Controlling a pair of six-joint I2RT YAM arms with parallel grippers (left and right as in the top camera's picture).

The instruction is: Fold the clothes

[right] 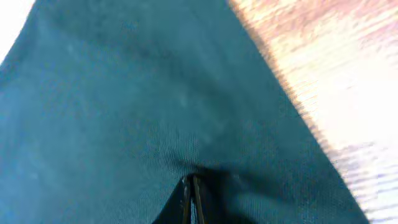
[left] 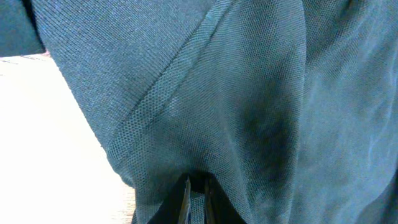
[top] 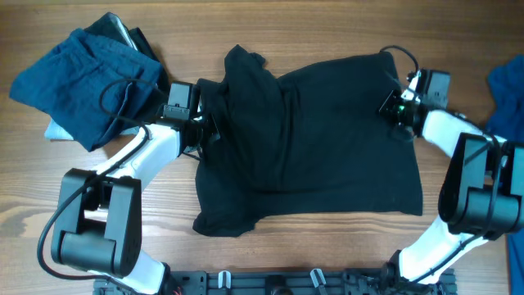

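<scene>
The black garment [top: 311, 139], spread on the counter [top: 327, 250], is pinched at opposite edges by the closed left fingers [left: 185, 200] and right fingers [right: 186, 200].

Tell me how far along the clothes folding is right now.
Early. Done: the black garment lies spread on the table, its left side apparently flapped over the middle. In hand: the left arm and right arm each have jaws pinched shut on its fabric. Left: finishing that fold, plus the crumpled blue heap at far left and a blue piece at the right edge.
</scene>
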